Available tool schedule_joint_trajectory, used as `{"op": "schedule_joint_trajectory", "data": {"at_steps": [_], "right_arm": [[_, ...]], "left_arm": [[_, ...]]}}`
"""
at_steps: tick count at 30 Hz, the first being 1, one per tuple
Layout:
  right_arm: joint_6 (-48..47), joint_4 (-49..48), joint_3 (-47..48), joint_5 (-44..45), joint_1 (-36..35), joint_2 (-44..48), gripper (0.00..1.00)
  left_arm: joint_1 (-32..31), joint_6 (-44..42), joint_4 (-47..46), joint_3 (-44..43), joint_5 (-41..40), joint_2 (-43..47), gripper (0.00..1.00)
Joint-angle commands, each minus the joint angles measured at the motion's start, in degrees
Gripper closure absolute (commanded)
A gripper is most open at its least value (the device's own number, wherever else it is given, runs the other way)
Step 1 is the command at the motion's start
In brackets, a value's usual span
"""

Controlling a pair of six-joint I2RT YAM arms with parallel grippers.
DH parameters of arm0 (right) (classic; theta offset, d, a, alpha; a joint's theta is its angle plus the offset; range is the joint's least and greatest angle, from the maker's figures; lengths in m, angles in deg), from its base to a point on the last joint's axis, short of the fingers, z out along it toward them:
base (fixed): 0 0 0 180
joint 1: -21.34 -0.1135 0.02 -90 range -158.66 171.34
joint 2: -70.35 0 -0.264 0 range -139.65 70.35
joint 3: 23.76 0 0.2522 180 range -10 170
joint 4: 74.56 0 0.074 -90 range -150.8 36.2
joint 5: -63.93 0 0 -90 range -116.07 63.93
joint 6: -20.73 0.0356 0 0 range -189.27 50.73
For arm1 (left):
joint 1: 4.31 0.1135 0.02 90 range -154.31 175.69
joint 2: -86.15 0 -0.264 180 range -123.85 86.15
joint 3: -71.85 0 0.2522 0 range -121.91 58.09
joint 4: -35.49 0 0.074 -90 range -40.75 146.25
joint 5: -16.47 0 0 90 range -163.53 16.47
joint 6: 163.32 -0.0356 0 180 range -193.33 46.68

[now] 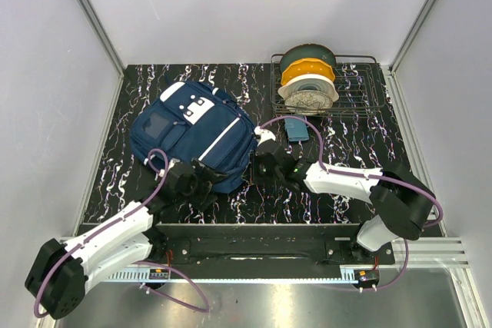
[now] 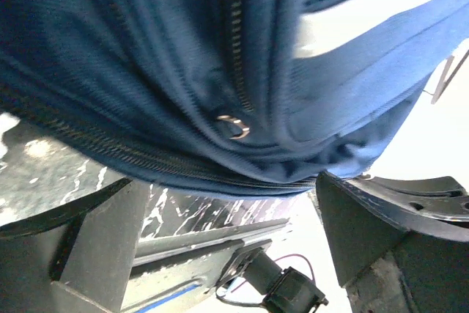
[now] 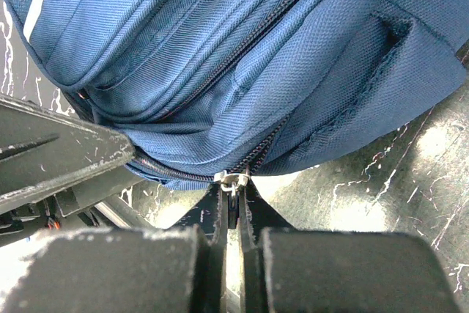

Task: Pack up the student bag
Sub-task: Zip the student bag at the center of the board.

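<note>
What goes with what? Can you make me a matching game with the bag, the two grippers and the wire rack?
Things:
1. bag
2. left gripper
3. right gripper
4. rack

Clues:
a. shut on a zip pull
b. holds four round discs at the far right
c. open wide at the bag's near edge
d. navy blue with a white stripe

Pairs: 1-d, 2-c, 3-a, 4-b
</note>
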Motion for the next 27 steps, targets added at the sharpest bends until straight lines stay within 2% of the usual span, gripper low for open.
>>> {"op": "schedule_joint_trajectory", "data": {"at_steps": [1,7,10,11,13,15,17,18,24,27], "right_arm": [[-0.03,-1.24,2.10,0.74,-0.63,2.88,1.00],[-0.03,-0.17,1.50,1.62,-1.33,3.58,1.00],[0.32,-0.53,1.15,1.62,-1.68,4.29,1.00],[0.41,-0.53,1.15,1.62,-1.77,4.38,1.00],[0.24,-0.18,1.14,1.53,-1.94,4.55,1.00],[0.15,0.09,1.06,1.71,-2.03,4.82,1.00],[-0.03,0.18,0.80,2.15,-2.12,5.08,1.00],[-0.03,0.44,0.79,2.58,-2.03,5.17,1.00],[-0.82,0.97,1.14,4.08,-2.03,4.64,1.00],[-1.26,1.40,2.02,4.34,-2.03,3.41,1.00]], "left_arm": [[-0.14,2.95,-12.44,0.73,-4.86,-1.11,0.01],[0.21,0.15,-17.46,-0.76,-5.84,-5.32,0.02],[0.48,-1.44,-19.03,-1.82,-3.73,-8.84,0.14],[0.74,-1.80,-20.09,-1.65,-3.03,-9.81,0.27],[1.09,-2.58,-21.76,-1.12,-2.76,-10.25,0.45],[1.44,-3.46,-20.90,-1.64,-2.67,-10.26,0.73],[2.15,-5.48,-18.09,-2.35,-2.75,-9.47,0.89],[2.50,-6.27,-16.68,-3.22,-2.84,-8.94,1.00],[8.20,-12.51,-6.14,-3.67,-2.41,-1.04,1.00],[15.31,-16.12,-1.57,-2.53,1.35,5.37,1.00]]}}
